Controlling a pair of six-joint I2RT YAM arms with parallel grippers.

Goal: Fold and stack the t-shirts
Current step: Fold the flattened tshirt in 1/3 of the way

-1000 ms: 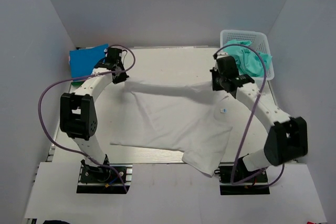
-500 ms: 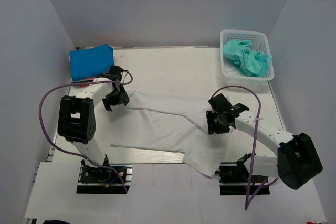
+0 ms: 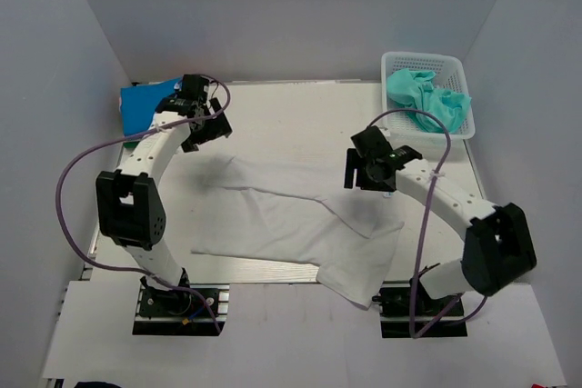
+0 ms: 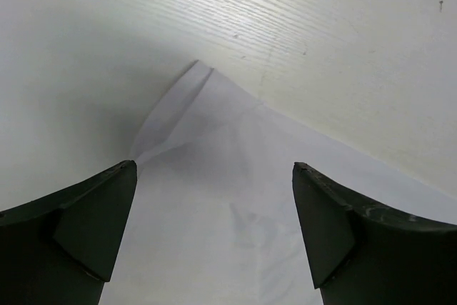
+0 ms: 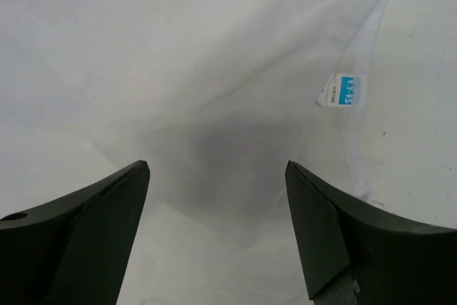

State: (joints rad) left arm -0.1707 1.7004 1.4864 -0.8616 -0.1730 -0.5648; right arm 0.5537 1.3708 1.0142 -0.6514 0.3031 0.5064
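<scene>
Left wrist: white t-shirt (image 4: 243, 205) lies flat beneath the left hand (image 4: 213, 168).

The table (image 3: 300, 115) in front of me is white with a fine wood grain. A white t-shirt (image 3: 300, 215) lies across its middle, creased and partly doubled over. One corner of it points toward my far left, and its near-right part overhangs the near edge. A folded blue t-shirt (image 3: 144, 108) lies flat in my far-left corner. A white lattice basket (image 3: 424, 57) stands in my far-right corner, well apart from both.
</scene>
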